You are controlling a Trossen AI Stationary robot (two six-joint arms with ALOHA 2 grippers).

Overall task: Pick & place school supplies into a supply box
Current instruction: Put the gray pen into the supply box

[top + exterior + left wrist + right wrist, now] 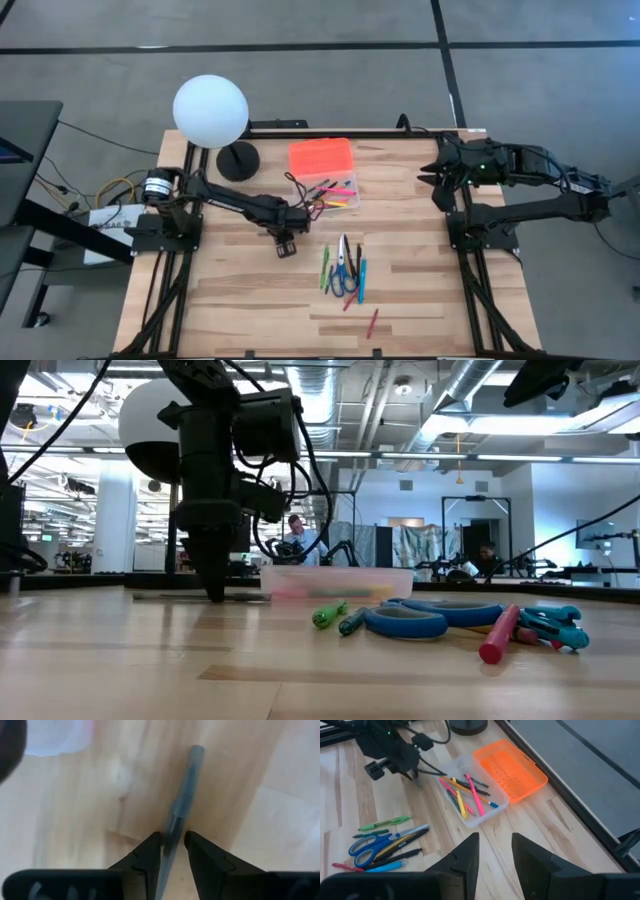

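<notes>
My left fingers (172,852) are down at the worktop (250,300), narrowed to a slim gap around a dark grey pen (184,795). The pen lies flat on the wood with one end running between my two fingertips, which sit close on either side of its barrel. I cannot tell whether they are pressing it yet. In the high view this hand (285,243) is just left of the worktop's middle, at about 7 o'clock from the supply box (325,188).

The clear supply box is open, with several pens and pencils lying in it, pink, yellow and red among them. Its orange lid (320,156) is laid flat, touching the box at its 12 o'clock side.

More supplies (345,272) lie on the wood at 6 o'clock from the box: a green pen (324,270), blue-handled scissors (342,275), a light blue pen (361,281) and dark ones between. A red pencil (372,323) lies farther out toward 6 o'clock, apart from them.

My right fingers (495,857) hang partly open and empty above the worktop, back at the 3 o'clock edge near the far corner (432,175).

A white globe lamp (211,112) stands at 10 o'clock from the box.
</notes>
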